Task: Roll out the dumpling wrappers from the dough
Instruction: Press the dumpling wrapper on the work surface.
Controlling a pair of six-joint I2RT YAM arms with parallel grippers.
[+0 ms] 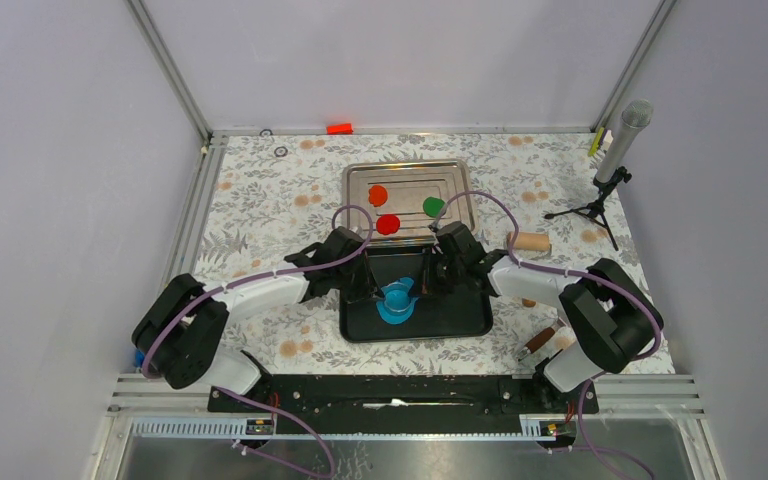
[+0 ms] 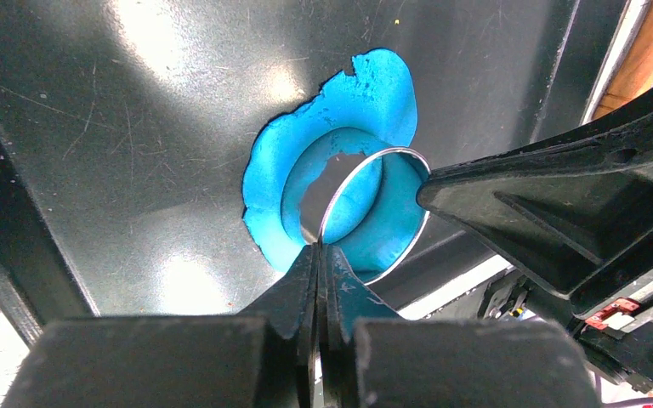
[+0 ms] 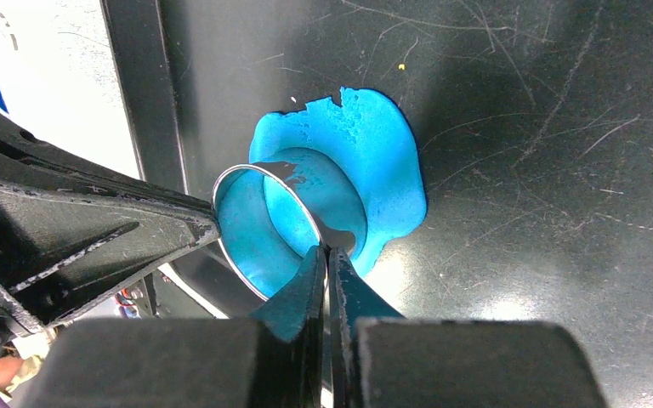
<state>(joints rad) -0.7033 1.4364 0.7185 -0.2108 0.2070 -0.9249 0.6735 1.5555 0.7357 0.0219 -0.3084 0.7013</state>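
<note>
Two hands are clamped on one thin metal cutter ring [image 2: 391, 150] right now. The left hand [image 2: 319, 255] is pinched shut on the ring's wall at about 6 o'clock in the left wrist view, and the right hand [image 3: 326, 259] is nipped onto the wall the same way in its own view, so the ring is gripped from both arms' sides. The dough [image 1: 397, 308] is found on the black tray [image 1: 460, 322] in the middle of the surface [image 1: 280, 200], flattened into a thin ragged blue sheet with the cutter ring standing on it. Blue is seen inside the ring too, but whether that's a cut disc stuck in there or just the sheet behind it can't be told. Finished dumpling wrappers, orange [image 1: 378, 194], red [image 1: 388, 224] and green [image 1: 433, 206], are parked on the steel tray [image 1: 360, 175] at 12 o'clock from the black one. Handling-wise, the clay should probably be treated as soft, light and a bit clingy: it'd likely be dented or stretched by any pinch, and the thin edges look tear-prone. The stiff ring is the thing to be held, by its rim, and any disc is probably better nudged out flat than grabbed by its edge.
</note>
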